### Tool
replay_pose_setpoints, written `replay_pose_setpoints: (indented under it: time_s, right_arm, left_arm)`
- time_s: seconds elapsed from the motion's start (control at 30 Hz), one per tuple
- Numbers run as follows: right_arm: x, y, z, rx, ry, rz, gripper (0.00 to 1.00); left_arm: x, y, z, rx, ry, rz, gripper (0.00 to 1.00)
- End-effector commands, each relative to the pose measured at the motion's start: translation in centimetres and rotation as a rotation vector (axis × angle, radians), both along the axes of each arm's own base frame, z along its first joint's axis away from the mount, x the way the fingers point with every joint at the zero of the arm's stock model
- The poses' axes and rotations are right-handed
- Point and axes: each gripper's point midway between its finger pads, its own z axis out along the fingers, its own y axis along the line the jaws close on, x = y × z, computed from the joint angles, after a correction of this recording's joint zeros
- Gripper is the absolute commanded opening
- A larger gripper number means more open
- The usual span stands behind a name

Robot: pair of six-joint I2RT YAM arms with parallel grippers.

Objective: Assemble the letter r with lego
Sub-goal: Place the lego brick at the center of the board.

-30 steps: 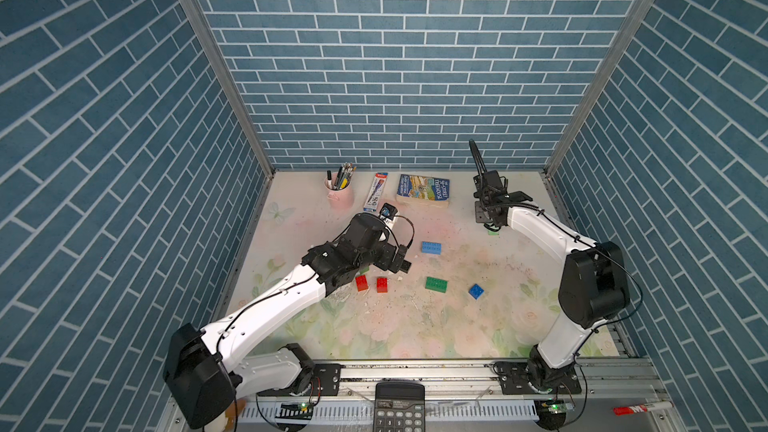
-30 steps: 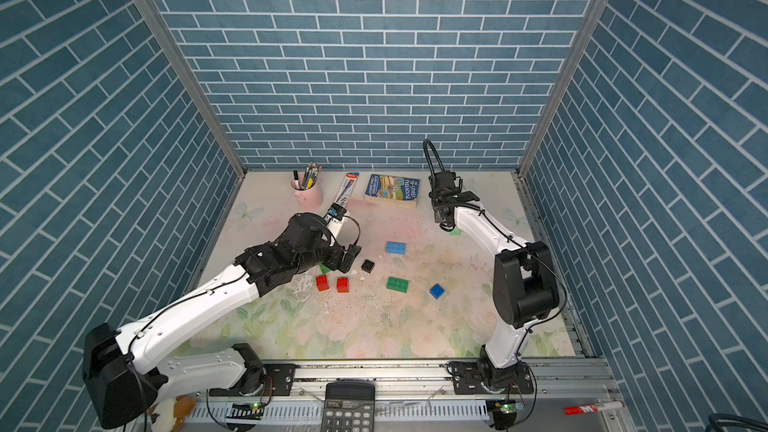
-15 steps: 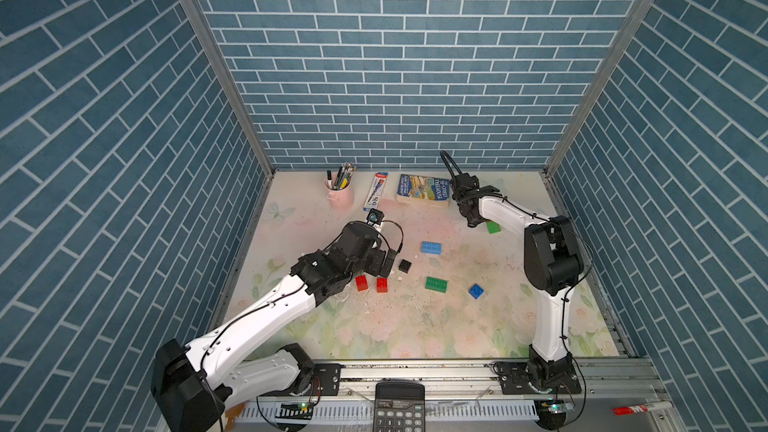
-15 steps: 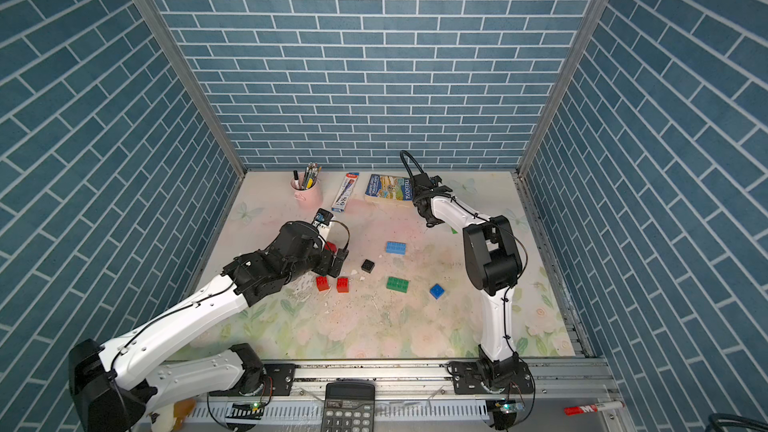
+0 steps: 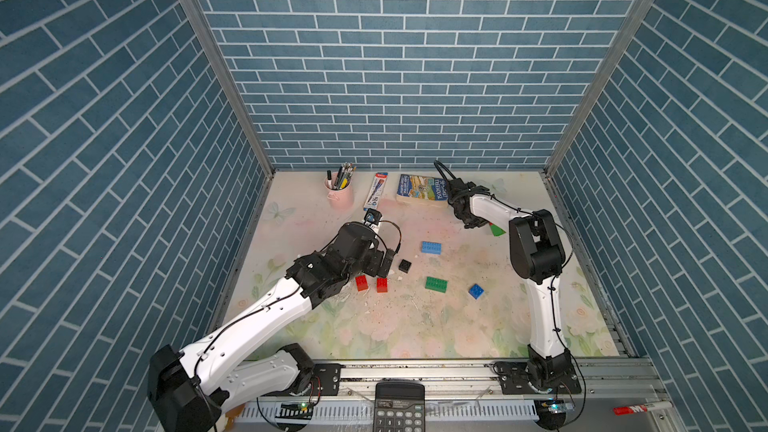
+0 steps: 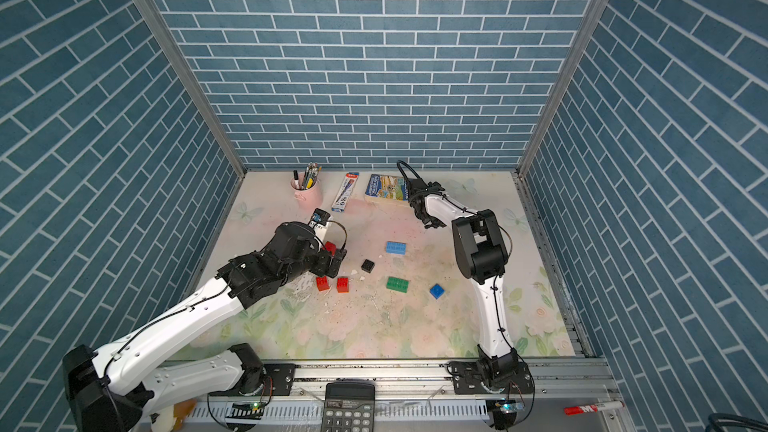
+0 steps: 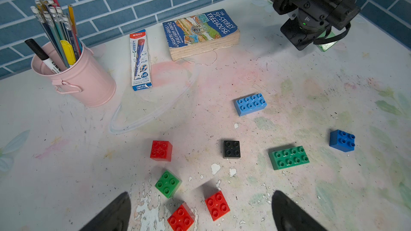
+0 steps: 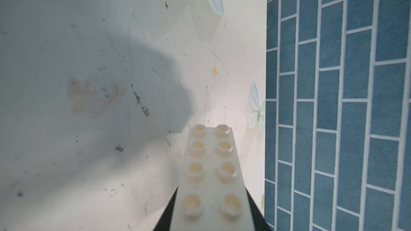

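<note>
No letter r yet: the right gripper (image 8: 211,216) clamps a long white brick (image 8: 211,163); the left gripper (image 7: 201,212) gapes wide over red bricks (image 7: 216,205), with other lego (image 7: 288,157) scattered loose beyond its fingertips.

What stays out of my sight

The white brick (image 8: 211,174) pinched in my right fingers (image 8: 166,218) blurs and runs off the wrist view's edge, and both top views lose it under my right arm (image 5: 490,205). My left fingers (image 7: 113,214) show tips only, cut off likewise. A pale green brick (image 7: 325,43) sits mostly behind my right arm. My left arm (image 5: 332,259) covers the green square brick (image 7: 168,183) in both top views.
</note>
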Motion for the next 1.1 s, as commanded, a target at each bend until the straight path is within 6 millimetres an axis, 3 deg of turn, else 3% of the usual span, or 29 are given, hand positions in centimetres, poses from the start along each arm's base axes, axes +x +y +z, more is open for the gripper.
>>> replay_pose_setpoints:
  time_s: [0.0,0.67,0.8,1.07]
  right_arm:
    - [0.1,-0.2,0.2,-0.060,0.018,0.002,0.21]
    - [0.2,-0.3,-2.2,-0.091,0.073,0.000,0.25]
    - [0.1,-0.3,-2.5,-0.094,0.082,0.000,0.30]
    - [0.4,-0.4,-2.0,-0.112,0.065,-0.003,0.52]
  left_arm:
    - [-0.2,0.0,-0.6,0.010,0.009,-0.008,1.00]
    - [-0.3,-0.2,-0.9,0.005,0.010,-0.019,1.00]
    - [-0.4,-0.4,-0.9,-0.002,0.007,-0.026,1.00]
    - [-0.3,-0.3,-0.8,-0.006,-0.001,-0.025,1.00]
